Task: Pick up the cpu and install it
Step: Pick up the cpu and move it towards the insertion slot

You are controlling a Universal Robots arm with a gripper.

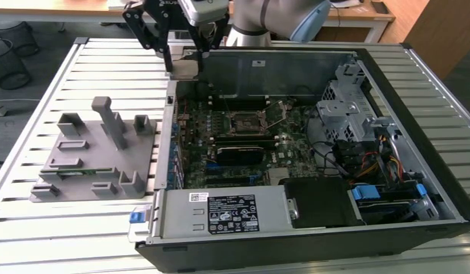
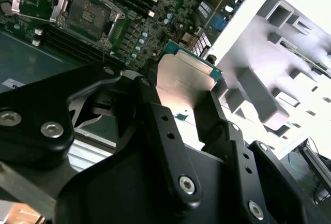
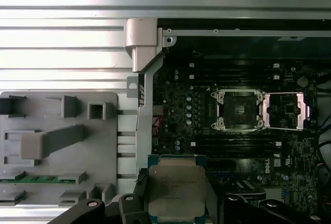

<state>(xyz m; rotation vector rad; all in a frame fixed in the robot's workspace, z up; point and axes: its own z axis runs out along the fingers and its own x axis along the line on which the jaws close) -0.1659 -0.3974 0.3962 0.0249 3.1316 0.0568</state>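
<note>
My gripper (image 1: 184,59) hangs above the back left corner of the open computer case, shut on the cpu (image 1: 185,69). In both wrist views the cpu (image 3: 176,189) (image 2: 183,74) shows as a flat silvery square with a green rim, clamped by its edges between the black fingers (image 2: 161,125). The motherboard socket (image 1: 246,121) (image 3: 239,109) (image 2: 85,12) lies open in the middle of the board, its metal load plate (image 3: 284,110) swung to one side. The cpu is held well above the board and off to the side of the socket.
A grey plastic fixture block (image 1: 97,154) (image 3: 57,146) with upright posts sits on the slatted table (image 1: 36,228) at the exterior view's left of the case. Inside the case are a power supply (image 1: 219,214), a drive cage (image 1: 345,103) and cables (image 1: 372,160).
</note>
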